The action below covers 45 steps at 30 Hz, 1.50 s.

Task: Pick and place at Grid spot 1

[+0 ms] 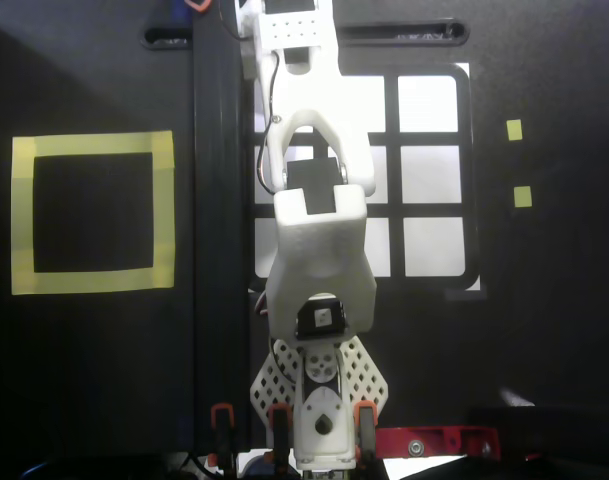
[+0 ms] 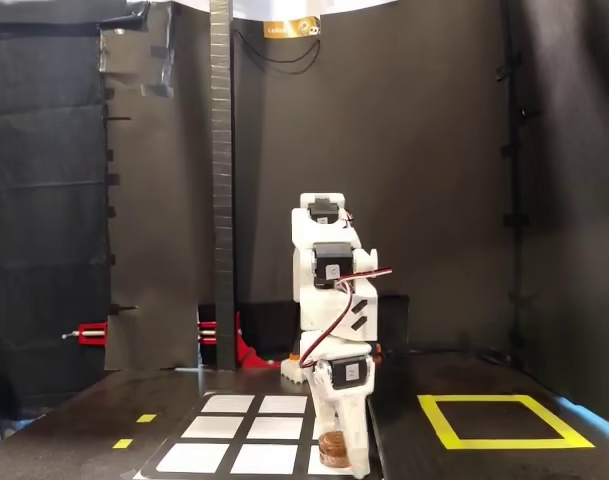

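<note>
Clearly, the yellow tape square (image 1: 92, 145) at the left of the overhead view has no part in this step. It lies empty and well apart from the arm, on the other side of the black rail (image 1: 219, 250).

Right of the rail comes the black-framed grid (image 1: 392, 150). The white arm (image 1: 319, 250) stretches from its base at the bottom edge over the whole left column, because its goal is the far corner. Grid spot 1 (image 1: 259, 108) is that upper-left cell, and only a thin strip of it shows beside the arm.

The fixed view looks from the opposite side, so there the same cell (image 2: 314, 462) is in the near row, at the right. The gripper (image 2: 342, 455) points steeply down on it. A small brown round object (image 2: 332, 447) sits low at the fingers, at or just above the cell. I judge that the placing is almost done. Whether the fingers clamp the object or have opened, I cannot tell, as the white finger hides the gap.

At the far right of the overhead view, two small yellow marks (image 1: 514, 129) lie beside the grid, untouched.
</note>
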{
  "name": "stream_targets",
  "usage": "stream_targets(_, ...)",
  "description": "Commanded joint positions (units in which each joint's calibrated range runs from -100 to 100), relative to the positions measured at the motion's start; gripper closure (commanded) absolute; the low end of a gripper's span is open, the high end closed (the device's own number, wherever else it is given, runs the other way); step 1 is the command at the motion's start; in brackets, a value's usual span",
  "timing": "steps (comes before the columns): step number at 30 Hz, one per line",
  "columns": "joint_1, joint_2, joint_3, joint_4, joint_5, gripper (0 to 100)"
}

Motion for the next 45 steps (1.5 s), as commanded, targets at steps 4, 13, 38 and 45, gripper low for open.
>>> stream_targets(4,0.3,-2.5,-0.1,1.6,0.1,67)
stream_targets(13,3.0,-20.7,-0.4,9.3,0.1,67)
stream_targets(38,12.5,-29.0,-0.2,13.5,-7.5,88)
stream_targets(45,11.8,-29.2,-0.2,12.9,-7.3,100)
